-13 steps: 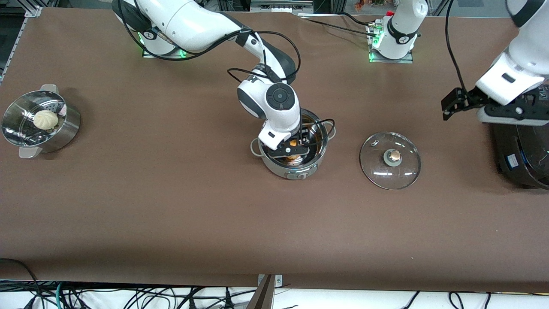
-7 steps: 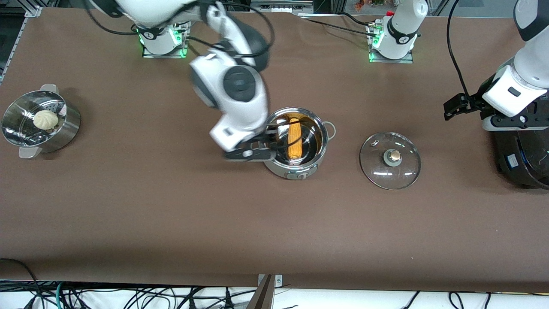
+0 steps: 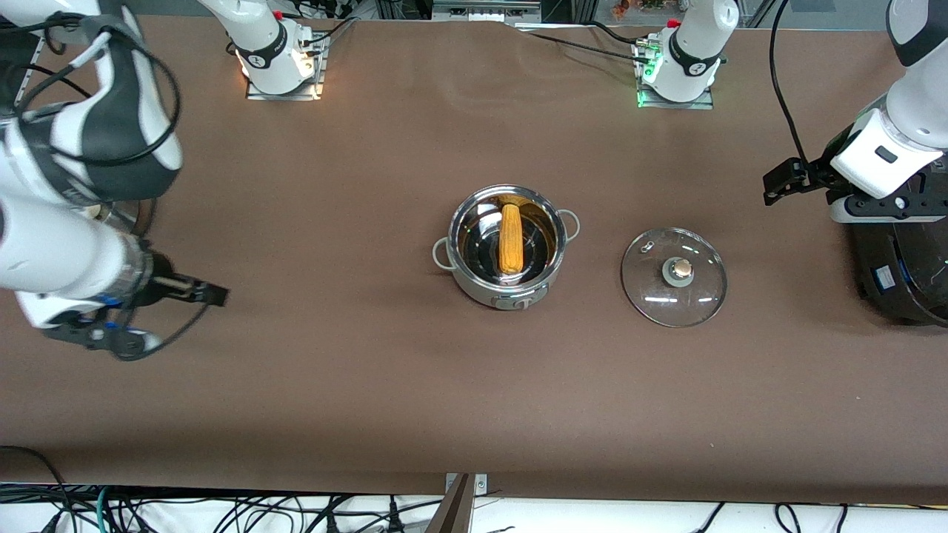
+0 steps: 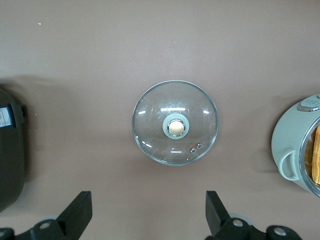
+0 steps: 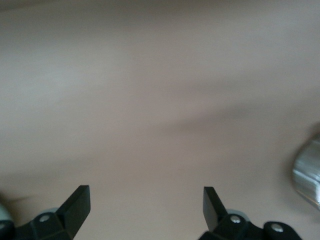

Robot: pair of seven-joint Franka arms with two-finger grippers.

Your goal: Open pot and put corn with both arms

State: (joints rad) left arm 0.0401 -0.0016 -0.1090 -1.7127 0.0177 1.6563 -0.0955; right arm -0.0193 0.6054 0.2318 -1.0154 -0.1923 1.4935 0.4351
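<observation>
1. The clear round glass lid (image 3: 674, 277) with a pale knob lies flat on the brown worktop (image 3: 444, 400). It sits beside the pot, toward the left arm's end, apart from the pot; the left wrist view shows it from above (image 4: 175, 122).
2. The shiny round stainless-steel pot (image 3: 506, 248) stands uncovered at mid-worktop, its front knob facing the front camera and one loop handle at each side. Its edge also shows in the left wrist view (image 4: 300, 150).
3. The yellow-orange corn cob (image 3: 510, 238) lies inside the pot, on its bottom, with its long axis pointing from the front camera toward the arm bases.
4. The right gripper (image 3: 204, 292) is up over bare worktop at the right arm's end, well apart from the pot. Its fingers (image 5: 75, 207) are spread wide with nothing between them.
5. The left gripper (image 3: 781, 185) hangs at the left arm's end, over the worktop just beside the black round appliance (image 3: 900, 274). Its fingers (image 4: 77, 212) are spread apart and empty.
6. The steel steamer pot is largely hidden by the right arm.
</observation>
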